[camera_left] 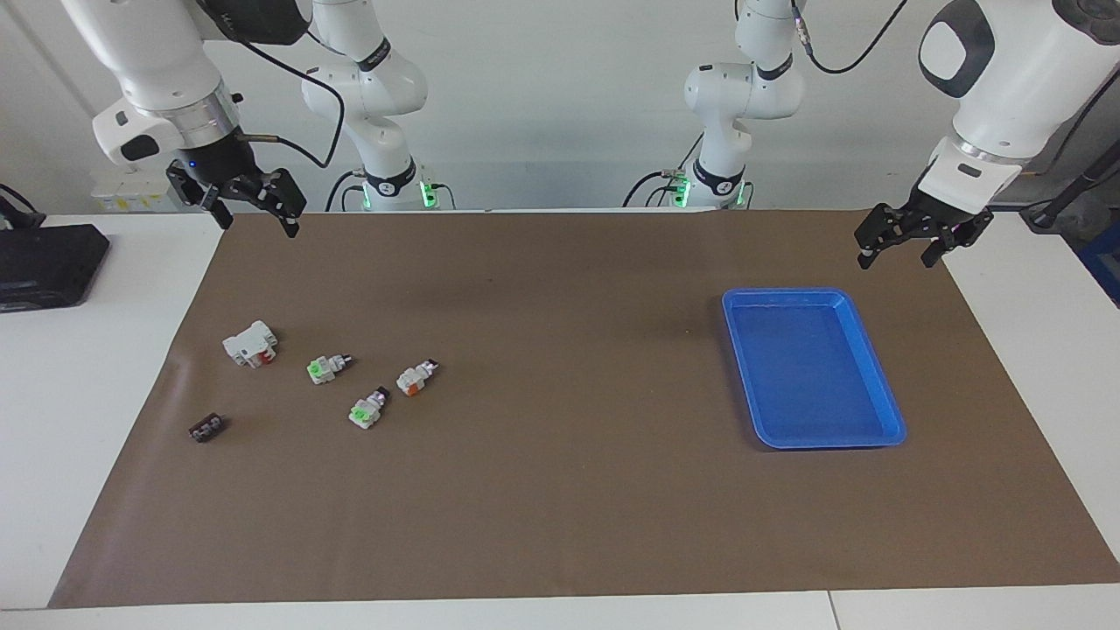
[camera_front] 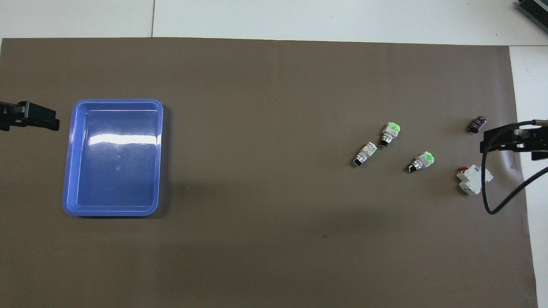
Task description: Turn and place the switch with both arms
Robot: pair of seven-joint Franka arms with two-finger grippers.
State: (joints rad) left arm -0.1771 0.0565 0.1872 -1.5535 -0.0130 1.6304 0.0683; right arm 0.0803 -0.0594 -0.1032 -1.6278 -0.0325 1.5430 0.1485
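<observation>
Lying on its side on the brown mat, the switch (camera_left: 416, 378) sits toward the right arm's end of the counter in the facing view, well apart from both grippers. Its long axis runs diagonally, dark tip pointing toward the robots' edge and toward the left arm's end, orange part at the other end. The right gripper (camera_left: 254, 210) hangs in the air over the middle of the mat's edge at the right arm's end, fingers spread and holding nothing. The left gripper (camera_left: 901, 248) hangs over the opposite end edge, near its middle, also released and empty, just beside the blue tray (camera_left: 875, 367). Two green switches (camera_left: 328, 367) lie close by the orange one, with a white block (camera_left: 249, 343) and a small dark part (camera_left: 206, 428) nearer the right arm's end edge.

From overhead, the switch (camera_front: 365, 154) lies between the mat's middle and the right arm's end, its dark tip toward the robots' edge. The right gripper (camera_front: 509, 143) shows at that end edge, the left gripper (camera_front: 32, 116) at the other, beside the tray (camera_front: 70, 171).

By my judgement the right arm is much the nearer, so the first reach falls to it, closing across the switch's diagonal axis.
</observation>
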